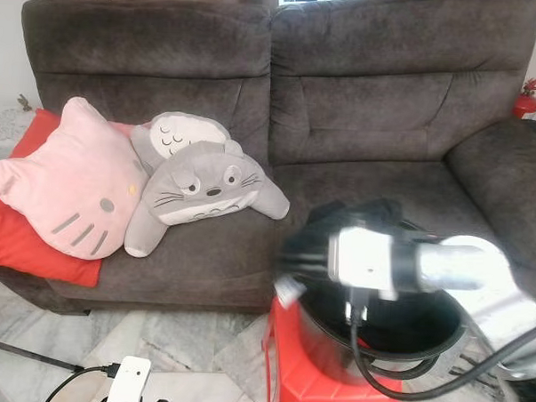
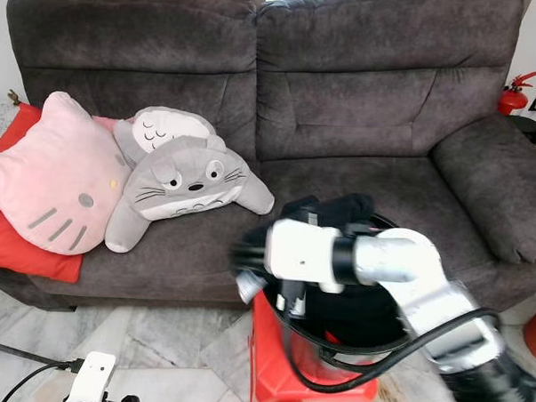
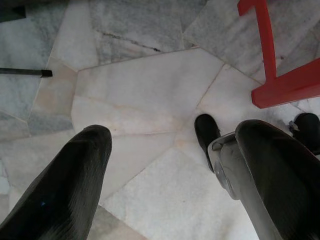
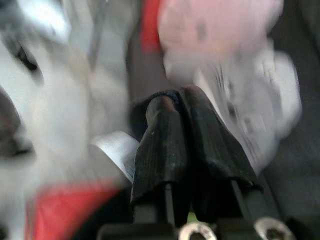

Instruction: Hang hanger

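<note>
Right end effector (image 4: 182, 107) pressed closed, blurred, over the bucket (image 2: 351, 334).
Below it stands the red stool (image 2: 273, 379); the sofa (image 1: 361, 107) and plush toys (image 1: 206, 185) lie beyond. Left end effector (image 3: 170, 155) gapes wide above the floor (image 3: 145, 85). Hanger not discernible.

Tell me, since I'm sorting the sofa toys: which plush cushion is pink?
The cat-face cushion at the sofa's left end, leaning on the red pillow. The two Totoro plushes beside it are grey.
</note>
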`<state>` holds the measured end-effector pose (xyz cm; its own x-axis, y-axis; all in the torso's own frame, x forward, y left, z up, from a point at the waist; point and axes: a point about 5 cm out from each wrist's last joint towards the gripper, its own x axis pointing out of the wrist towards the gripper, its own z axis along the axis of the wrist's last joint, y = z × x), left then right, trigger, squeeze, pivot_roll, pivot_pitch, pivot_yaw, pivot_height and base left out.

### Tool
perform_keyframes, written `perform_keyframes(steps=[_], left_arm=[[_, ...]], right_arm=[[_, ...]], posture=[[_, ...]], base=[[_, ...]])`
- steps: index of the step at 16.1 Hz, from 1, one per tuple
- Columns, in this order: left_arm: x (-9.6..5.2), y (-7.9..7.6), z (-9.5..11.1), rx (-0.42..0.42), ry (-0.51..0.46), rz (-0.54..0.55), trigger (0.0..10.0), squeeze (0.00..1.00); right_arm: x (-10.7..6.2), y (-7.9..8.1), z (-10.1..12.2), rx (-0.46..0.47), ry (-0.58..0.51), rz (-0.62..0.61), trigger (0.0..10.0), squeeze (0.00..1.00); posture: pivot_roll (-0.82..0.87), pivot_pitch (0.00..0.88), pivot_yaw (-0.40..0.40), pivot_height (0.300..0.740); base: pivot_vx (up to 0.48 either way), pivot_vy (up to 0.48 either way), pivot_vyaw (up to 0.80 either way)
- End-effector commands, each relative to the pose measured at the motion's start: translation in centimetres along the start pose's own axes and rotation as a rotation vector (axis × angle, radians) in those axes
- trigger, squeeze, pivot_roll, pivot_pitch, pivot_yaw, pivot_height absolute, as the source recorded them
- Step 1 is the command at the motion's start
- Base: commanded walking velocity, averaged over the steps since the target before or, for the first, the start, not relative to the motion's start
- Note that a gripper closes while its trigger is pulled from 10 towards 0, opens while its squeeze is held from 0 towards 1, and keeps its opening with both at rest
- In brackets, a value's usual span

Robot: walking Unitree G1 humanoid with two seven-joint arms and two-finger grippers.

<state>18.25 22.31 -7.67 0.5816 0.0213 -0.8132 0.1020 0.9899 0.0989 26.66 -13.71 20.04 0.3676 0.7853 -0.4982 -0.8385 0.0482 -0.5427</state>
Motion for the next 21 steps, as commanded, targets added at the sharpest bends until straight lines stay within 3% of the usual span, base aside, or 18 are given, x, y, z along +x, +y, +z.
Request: perform_keyframes(steps=[1, 3, 5, 7, 10, 13, 16, 17, 19, 20, 21], left_arm=[[0.0, 0.2, 0.0, 0.011, 0.010, 0.003, 10.0, 0.00], [0.0, 0.1, 0.1, 0.012, 0.007, 0.002, 10.0, 0.00], [0.1, 0.0, 0.2, 0.012, 0.003, -0.001, 10.0, 0.00], [0.0, 0.0, 0.1, 0.015, 0.006, -0.003, 10.0, 0.00], [0.0, 0.1, 0.0, 0.016, 0.013, 0.000, 10.0, 0.00], [0.0, 0.2, 0.1, 0.015, 0.014, 0.004, 10.0, 0.00], [0.0, 0.3, 0.2, 0.018, 0.016, 0.007, 10.0, 0.00], [0.0, 0.3, 0.2, 0.018, 0.016, 0.009, 10.0, 0.00], [0.0, 0.3, 0.2, 0.016, 0.008, 0.026, 10.0, 0.00], [0.0, 0.4, 0.1, 0.015, 0.009, 0.032, 10.0, 0.00], [0.0, 0.4, 0.0, 0.013, 0.011, 0.035, 10.0, 0.00]], right_arm=[[0.3, -0.2, -1.4, -0.030, 0.118, -0.021, 10.0, 0.00], [0.4, -0.8, -2.5, -0.041, 0.189, -0.052, 10.0, 0.00], [0.0, -1.2, -0.5, -0.036, 0.091, -0.064, 10.0, 0.00], [-1.4, -2.7, 0.9, -0.056, 0.033, -0.211, 10.0, 0.00], [-4.1, -3.1, -0.9, -0.061, 0.184, -0.349, 10.0, 0.00], [-5.9, -1.1, -2.8, -0.042, 0.358, -0.316, 10.0, 0.00], [-7.2, -4.0, -3.3, -0.061, 0.392, -0.607, 10.0, 0.00], [-6.8, -4.7, -2.8, -0.058, 0.328, -0.690, 10.0, 0.00], [-3.6, -4.9, -1.2, 0.280, -0.064, -0.959, 10.0, 0.00], [-2.5, -4.2, -0.8, 0.362, -0.124, -0.993, 10.0, 0.00], [-1.9, -3.8, -0.3, 0.382, -0.166, -1.030, 10.0, 0.00]], posture=[[-0.15, 0.000, 0.078, 0.740], [-0.15, 0.000, 0.077, 0.740], [-0.14, 0.000, 0.078, 0.740], [-0.15, 0.000, 0.084, 0.740], [-0.16, 0.000, 0.087, 0.740], [-0.17, 0.000, 0.093, 0.740], [-0.18, 0.000, 0.094, 0.740], [-0.18, 0.000, 0.092, 0.740], [-0.17, 0.000, 0.088, 0.740], [-0.16, 0.000, 0.085, 0.740], [-0.16, 0.000, 0.085, 0.740]], base=[[0.000, 0.000, 0.00], [0.000, 0.000, 0.00], [0.000, 0.000, 0.00], [0.000, 0.000, 0.00], [0.000, 0.000, 0.00], [0.000, 0.000, 0.00], [0.000, 0.000, 0.00], [0.000, 0.000, 0.00], [0.000, 0.000, 0.00], [0.000, 0.000, 0.00], [0.000, 0.000, 0.00]])
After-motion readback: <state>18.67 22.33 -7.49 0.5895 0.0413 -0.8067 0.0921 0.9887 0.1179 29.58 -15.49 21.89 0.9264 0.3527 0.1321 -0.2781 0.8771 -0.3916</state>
